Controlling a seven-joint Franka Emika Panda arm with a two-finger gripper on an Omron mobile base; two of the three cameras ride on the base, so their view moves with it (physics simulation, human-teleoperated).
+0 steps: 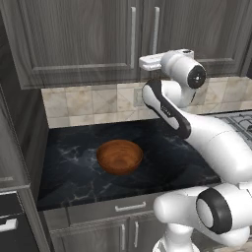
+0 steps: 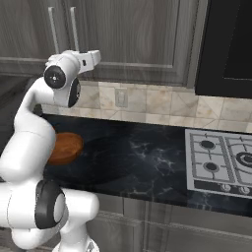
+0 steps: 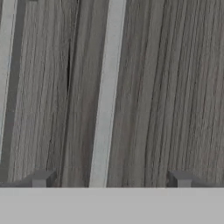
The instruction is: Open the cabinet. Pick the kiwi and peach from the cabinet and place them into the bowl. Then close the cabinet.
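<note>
A black marble counter (image 1: 74, 162) runs under a tiled backsplash (image 1: 88, 106), a stove (image 2: 221, 162) at its right. The arm reaches up at the closed cabinet (image 1: 74, 39), its gripper (image 3: 109, 179) spread wide and empty, facing the right door's silver handle (image 3: 105, 96). The wooden bowl (image 1: 119, 156) sits empty on the counter below.

My arm (image 1: 211, 142) is glossy white, built of fat rounded segments that swell at each bend. Dark charcoal bands mark the joints: 1 broad ring with a grey centre low on the body, 1 long black strip along the forearm, and a black disc with a small pale hub on the wrist's side. My fingertips (image 3: 40, 178) are 2 small dark grey blocks, squared off.
</note>
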